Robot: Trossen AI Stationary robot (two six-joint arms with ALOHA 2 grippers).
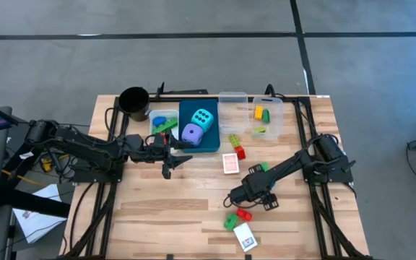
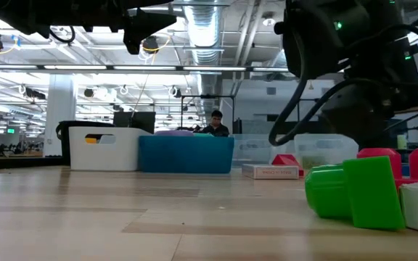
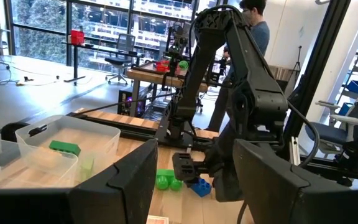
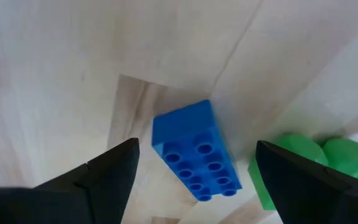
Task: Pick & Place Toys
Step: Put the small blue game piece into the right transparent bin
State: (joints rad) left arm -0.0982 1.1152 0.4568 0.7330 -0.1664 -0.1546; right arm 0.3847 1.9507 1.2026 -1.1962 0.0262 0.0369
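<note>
Right gripper (image 4: 194, 171) over the blue brick (image 4: 197, 155)
Jaws apart, straddling it; it should drop straight, centred, then close; the left gripper (image 1: 170, 155) waits part-open by the bins

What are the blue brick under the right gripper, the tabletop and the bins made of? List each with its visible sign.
Blue brick: looks like moulded plastic, smooth, slightly glossy, with a grid of round studs.
Tabletop: wood, apparently jointed planks, with pale grain and seams showing; matte.
Clear bin: likely thin translucent plastic; a green brick shows through its wall.
Blue bin: probably opaque plastic; its walls are flat and evenly coloured.
</note>
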